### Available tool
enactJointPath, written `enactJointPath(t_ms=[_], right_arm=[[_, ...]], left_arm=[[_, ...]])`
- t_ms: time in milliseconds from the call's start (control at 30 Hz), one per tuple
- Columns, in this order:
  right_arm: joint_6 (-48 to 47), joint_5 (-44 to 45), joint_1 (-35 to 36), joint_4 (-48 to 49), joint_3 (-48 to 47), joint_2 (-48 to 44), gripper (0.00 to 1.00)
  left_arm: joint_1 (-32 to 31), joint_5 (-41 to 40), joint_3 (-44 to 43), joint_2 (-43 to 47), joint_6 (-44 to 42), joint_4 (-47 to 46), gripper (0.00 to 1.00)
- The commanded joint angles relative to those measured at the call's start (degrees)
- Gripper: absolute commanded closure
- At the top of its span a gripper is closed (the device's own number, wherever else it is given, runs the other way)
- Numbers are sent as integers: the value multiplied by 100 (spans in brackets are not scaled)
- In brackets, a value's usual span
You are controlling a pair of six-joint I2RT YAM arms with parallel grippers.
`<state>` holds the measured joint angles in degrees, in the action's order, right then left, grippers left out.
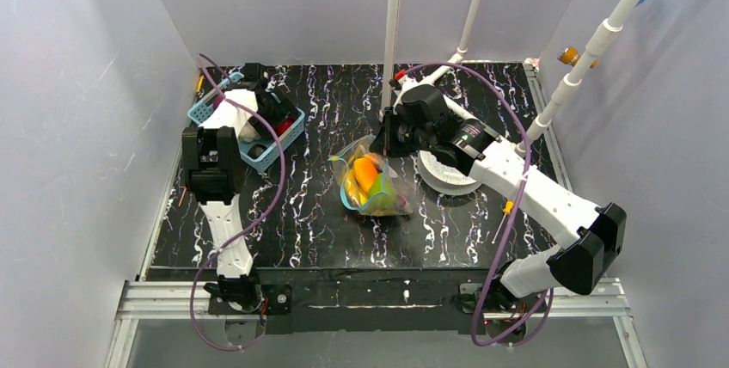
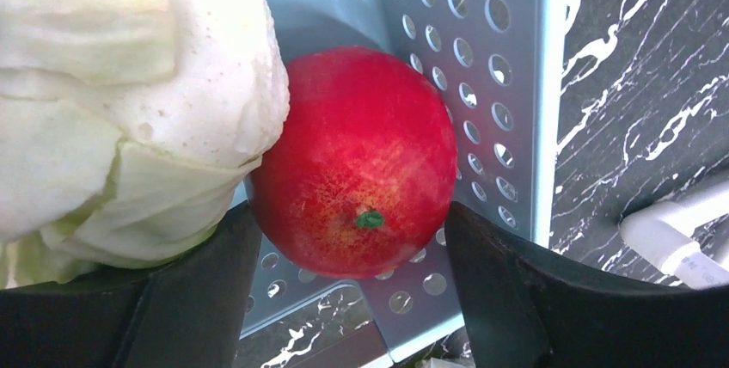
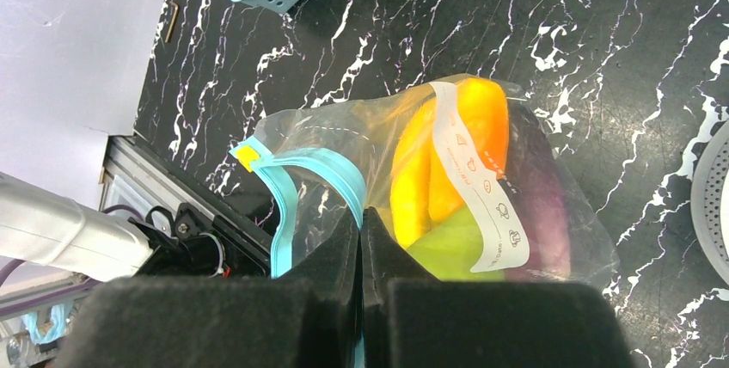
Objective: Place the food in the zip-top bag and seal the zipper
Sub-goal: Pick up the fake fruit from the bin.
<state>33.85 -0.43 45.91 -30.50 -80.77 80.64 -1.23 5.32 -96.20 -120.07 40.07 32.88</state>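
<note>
Left wrist view: straddling the red fruit (image 2: 357, 153) in the basket (image 2: 507, 84), left gripper (image 2: 348, 213) fingers apart, perhaps just touching, for a pickup. Pinching the zipper (image 3: 288, 187), right gripper (image 3: 361, 222) fingers together, to hold the mid-table zip-top bag (image 3: 550, 205) open.

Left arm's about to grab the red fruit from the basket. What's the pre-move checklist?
1. ok: left gripper open, one finger on each side of the red fruit in the basket.
2. not ok: cabbage sits pressed against that fruit.
3. ok: right gripper shut on the rim of the bag.
4. ok: zipper apart, mouth open.
5. cannot tell: room left in the bag, since food is already inside.
</note>
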Motion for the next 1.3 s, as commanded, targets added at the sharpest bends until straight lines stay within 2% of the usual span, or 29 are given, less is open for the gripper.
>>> enactJointPath(t_ms=[0,100,300,333,467,733,800,933,1033,1100,1167,1267], right_arm=[[-45,-47,-34,103,-114,-176,99],[-45,-49,-32,81,-127,-172,99],[17,-128,-36,161,-113,-167,99],[18,-139,-34,167,-112,-157,99],[-13,-109,-38,131,-168,-83,99],[-7,-95,-37,151,-188,-20,99],[-25,-91,-37,124,-235,18,99],[-20,-44,-32,145,-264,15,99],[-4,-86,-36,175,-276,33,99],[-1,-133,-36,156,-326,71,99],[2,-148,-37,154,-364,91,99],[-2,-166,-38,166,-417,116,99]], left_arm=[[64,-435,-135,-99,-132,162,25],[88,-452,-110,-28,-240,152,31],[99,-449,-28,482,-518,182,62],[97,-449,-12,602,-572,201,65],[112,-373,121,1213,-666,272,68],[330,496,762,2503,-750,214,70],[374,898,871,2762,-791,192,71],[416,2470,1151,3251,-867,99,77],[399,3841,1779,3751,-540,-410,77],[352,4460,2240,4128,-250,-887,77],[279,4871,2579,4597,-93,-1263,77],[111,5071,2826,5160,-189,-1311,76]])
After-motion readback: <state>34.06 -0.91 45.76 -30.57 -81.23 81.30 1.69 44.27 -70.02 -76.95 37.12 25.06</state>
